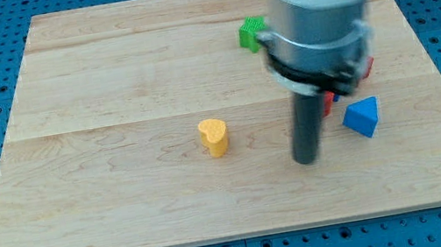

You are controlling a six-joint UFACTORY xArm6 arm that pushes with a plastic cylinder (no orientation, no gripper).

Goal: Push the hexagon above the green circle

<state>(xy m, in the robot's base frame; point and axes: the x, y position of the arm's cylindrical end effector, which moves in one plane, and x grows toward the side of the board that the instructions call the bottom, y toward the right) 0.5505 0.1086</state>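
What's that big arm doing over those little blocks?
A robot arm is sliding its rod across a wooden board to push small blocks. My tip rests on bare wood between the yellow block, at the view's left, and the blue block, at the right, touching neither. A green block and a red block sit partly hidden behind the arm, so their shapes are unclear.

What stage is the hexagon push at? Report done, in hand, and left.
Done: nothing that shows. No hexagon can be made out; a red block sits mostly hidden behind the arm, shape unclear. In hand: my tip rests on the board, right of the yellow block, left of the blue block, touching neither. Left: the whole push toward the green block near the view's top.
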